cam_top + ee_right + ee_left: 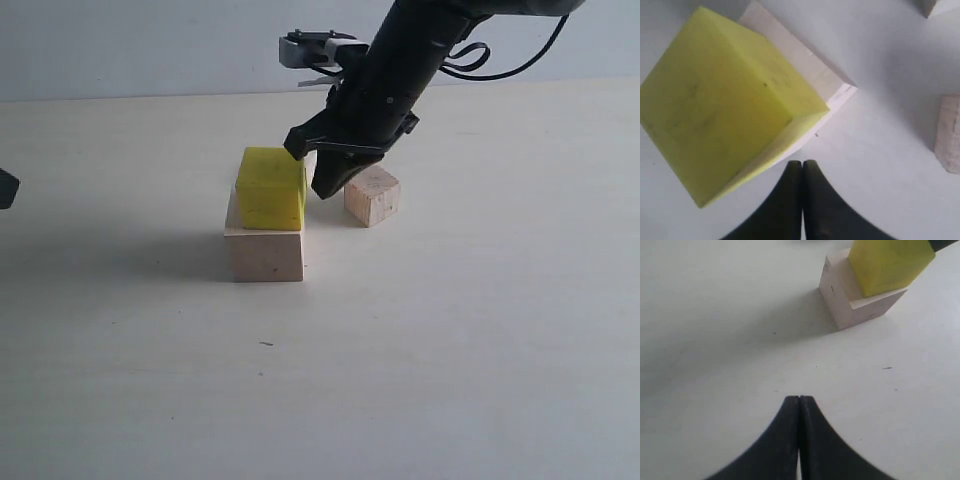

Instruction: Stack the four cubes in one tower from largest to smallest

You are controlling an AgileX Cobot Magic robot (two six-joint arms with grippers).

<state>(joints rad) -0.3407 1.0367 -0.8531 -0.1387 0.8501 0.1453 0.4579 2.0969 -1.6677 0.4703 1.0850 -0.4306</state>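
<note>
Pale-wood large cube [265, 255] bears smooth yellow cube [271, 188]; black left gripper [799, 398], right gripper [802, 163] both pressed together.

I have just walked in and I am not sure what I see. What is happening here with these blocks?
A two-armed robot is building a tower of cubes. The yellow cube sits on the large wooden cube. The right gripper hangs close beside the yellow cube, its fingers shut and empty. The medium wooden cube waits on the table, right of the stack in the exterior view. The left gripper, also shut and empty, is away from the stack.
</note>
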